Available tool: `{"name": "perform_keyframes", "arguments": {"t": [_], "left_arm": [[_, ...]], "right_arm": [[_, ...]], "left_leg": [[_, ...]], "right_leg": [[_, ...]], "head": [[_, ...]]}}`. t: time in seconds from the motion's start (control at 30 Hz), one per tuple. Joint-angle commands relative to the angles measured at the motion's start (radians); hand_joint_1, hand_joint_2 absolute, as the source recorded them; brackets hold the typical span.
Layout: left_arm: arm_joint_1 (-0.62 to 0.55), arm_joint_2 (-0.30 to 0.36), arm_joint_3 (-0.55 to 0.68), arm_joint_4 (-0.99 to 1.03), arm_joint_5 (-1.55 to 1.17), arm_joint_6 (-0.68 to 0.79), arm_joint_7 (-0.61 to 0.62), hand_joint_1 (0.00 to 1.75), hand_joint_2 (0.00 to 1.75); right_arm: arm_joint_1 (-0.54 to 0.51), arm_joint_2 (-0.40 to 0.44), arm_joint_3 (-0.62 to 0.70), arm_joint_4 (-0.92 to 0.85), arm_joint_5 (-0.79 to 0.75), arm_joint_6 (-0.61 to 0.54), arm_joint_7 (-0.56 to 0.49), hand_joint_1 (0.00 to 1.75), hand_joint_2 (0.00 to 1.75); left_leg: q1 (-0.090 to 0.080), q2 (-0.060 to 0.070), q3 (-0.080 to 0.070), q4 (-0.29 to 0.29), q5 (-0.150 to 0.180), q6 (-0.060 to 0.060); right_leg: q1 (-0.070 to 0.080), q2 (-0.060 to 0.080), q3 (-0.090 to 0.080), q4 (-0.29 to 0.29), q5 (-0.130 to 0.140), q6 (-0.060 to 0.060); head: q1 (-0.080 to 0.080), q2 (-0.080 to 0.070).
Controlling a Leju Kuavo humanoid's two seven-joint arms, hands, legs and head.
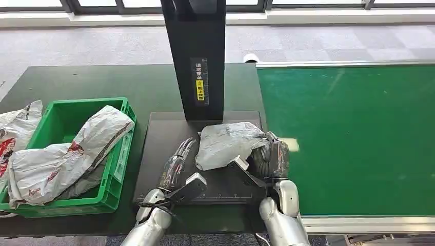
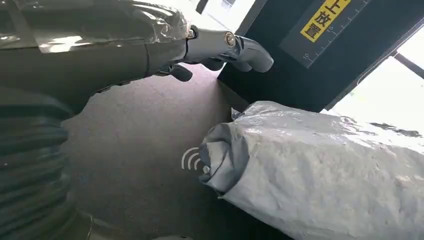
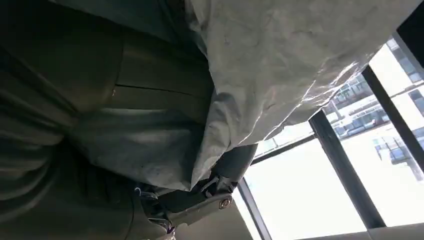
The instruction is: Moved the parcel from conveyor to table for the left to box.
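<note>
A crumpled grey parcel (image 1: pixel 225 143) lies on the black platform (image 1: pixel 164 128) at the foot of a black column. My right hand (image 1: pixel 269 156) grips the parcel's right side, and in the right wrist view the grey film (image 3: pixel 280 60) drapes over that hand (image 3: pixel 125 125). My left hand (image 1: pixel 177 164) rests just left of the parcel, fingers stretched forward and holding nothing. In the left wrist view the left hand's fingers (image 2: pixel 220 47) reach toward the column, with a gap to the parcel (image 2: pixel 320 165).
A green crate (image 1: pixel 123 154) stands to the left with a large white-grey bag (image 1: pixel 66 154) in it; another bag (image 1: pixel 15 125) lies beside it. The green conveyor belt (image 1: pixel 359 138) runs on the right. The black column (image 1: pixel 197 56) rises behind the platform.
</note>
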Motion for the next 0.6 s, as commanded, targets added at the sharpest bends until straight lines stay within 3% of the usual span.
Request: {"name": "perform_keyframes", "arguments": {"t": [0.03,0.2,0.23,0.27,0.33,0.6], "left_arm": [[-0.034,0.021,-0.082,0.046,0.022,0.012,0.019,0.00,1.75],[-0.043,0.024,-0.100,0.058,-0.032,0.071,0.077,0.03,1.75],[-0.050,0.025,-0.113,0.070,-0.090,0.120,0.139,1.62,1.75],[-0.054,0.023,-0.118,0.075,-0.120,0.137,0.170,1.75,1.75],[-0.060,0.024,-0.132,0.083,-0.191,0.183,0.243,1.75,1.75],[-0.051,0.021,-0.119,0.056,-0.222,0.201,0.276,1.75,1.75]], "right_arm": [[-0.049,-0.016,-0.002,0.057,0.008,0.003,-0.005,1.75,1.75],[-0.046,-0.010,-0.013,0.053,0.014,0.003,-0.014,1.75,1.75],[-0.044,-0.010,-0.014,0.049,0.016,0.003,-0.010,1.75,1.75],[-0.042,-0.008,-0.016,0.047,0.018,0.003,-0.012,1.75,1.75],[-0.037,-0.009,-0.014,0.038,0.018,0.003,-0.007,1.75,1.75],[-0.029,-0.008,-0.015,0.031,0.017,0.003,-0.007,1.75,1.75]], "left_leg": [[0.000,0.001,0.000,-0.001,0.000,0.000],[0.000,0.001,0.000,-0.002,0.001,0.000],[0.000,0.000,0.000,-0.001,0.001,0.000],[0.000,0.001,0.000,-0.001,0.001,0.000],[0.000,0.000,0.000,-0.001,0.000,0.000],[0.000,0.000,0.000,-0.001,0.001,0.000]], "right_leg": [[0.000,0.000,0.000,-0.001,0.001,-0.001],[0.000,0.000,0.000,-0.002,0.001,-0.001],[0.000,0.000,0.000,-0.001,0.001,-0.001],[0.001,0.000,0.000,-0.002,0.001,-0.001],[0.000,0.000,-0.001,-0.001,0.000,-0.001],[0.001,0.000,0.000,-0.002,0.001,-0.001]], "head": [[0.000,0.000],[0.000,0.000],[0.000,0.000],[0.000,0.000],[0.000,0.000],[0.000,0.000]]}}
